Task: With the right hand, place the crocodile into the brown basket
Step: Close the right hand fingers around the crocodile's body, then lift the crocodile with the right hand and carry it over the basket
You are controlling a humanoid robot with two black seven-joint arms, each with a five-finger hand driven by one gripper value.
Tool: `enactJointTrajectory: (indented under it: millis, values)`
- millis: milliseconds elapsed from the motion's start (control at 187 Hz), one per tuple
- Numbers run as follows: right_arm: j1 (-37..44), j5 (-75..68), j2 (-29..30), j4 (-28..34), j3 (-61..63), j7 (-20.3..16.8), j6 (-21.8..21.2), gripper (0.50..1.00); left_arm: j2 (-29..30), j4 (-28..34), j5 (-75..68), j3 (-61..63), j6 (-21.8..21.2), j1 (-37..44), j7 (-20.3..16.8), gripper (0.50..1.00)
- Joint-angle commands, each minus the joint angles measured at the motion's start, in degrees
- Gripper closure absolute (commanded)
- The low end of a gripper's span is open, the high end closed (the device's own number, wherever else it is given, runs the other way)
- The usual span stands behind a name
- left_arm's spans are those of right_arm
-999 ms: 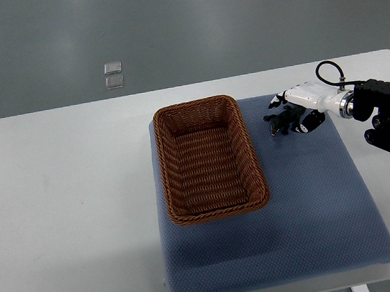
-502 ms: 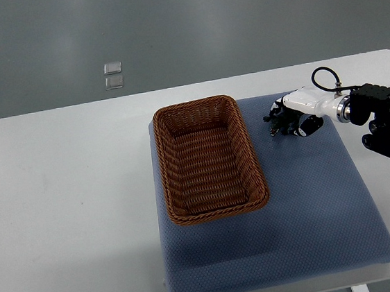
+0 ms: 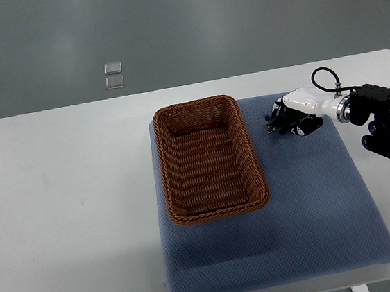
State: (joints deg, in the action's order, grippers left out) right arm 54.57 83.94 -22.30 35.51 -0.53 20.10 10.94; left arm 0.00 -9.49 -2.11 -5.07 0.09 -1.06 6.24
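Right hand [image 3: 291, 116]: fingers [image 3: 276, 118] curling around the crocodile [image 3: 277, 120], pinching it.
Brown basket [image 3: 209, 158]: sitting well left of the fingers, on blue mat [image 3: 313, 203].

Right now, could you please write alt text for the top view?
The right hand closes on a dark crocodile on a blue mat, right of an empty brown basket on a white table.

We see the crocodile [image 3: 277, 119], a small dark green toy, mostly hidden under the right robot hand [image 3: 291, 116], whose fingers are curled around it, just right of the brown basket. The brown basket [image 3: 208, 158], a rectangular woven wicker one, sits upright and empty, its long side running away from us.
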Motion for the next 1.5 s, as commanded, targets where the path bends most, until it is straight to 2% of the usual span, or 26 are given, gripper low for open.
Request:
enactJointTrajectory:
  millis: [0, 465, 711, 1026, 1496]
  values:
    - [0.01, -0.09, -0.11, -0.01, 0.01, -0.06, 0.66, 1.000, 0.00, 0.00, 0.00, 0.06, 0.00, 0.00, 0.00, 0.500]
    - [3.26, -1.32, -1.61, 1.66, 1.15, 0.64, 2.16, 1.000, 0.00, 0.00, 0.00, -0.03, 0.00, 0.00, 0.00, 0.500]
    - [7.83, -1.94, -2.93, 10.89, 2.29, 1.25, 2.59, 1.000, 0.00, 0.00, 0.00, 0.06, 0.00, 0.00, 0.00, 0.500]
    - [10.73, -1.68, -1.43, 18.89, 2.29, 1.69, 3.91, 1.000, 0.00, 0.00, 0.00, -0.03, 0.00, 0.00, 0.00, 0.500]
    - [5.28, -1.32, 1.29, 19.42, 1.24, 4.33, 3.65, 1.000, 0.00, 0.00, 0.00, -0.03, 0.00, 0.00, 0.00, 0.500]
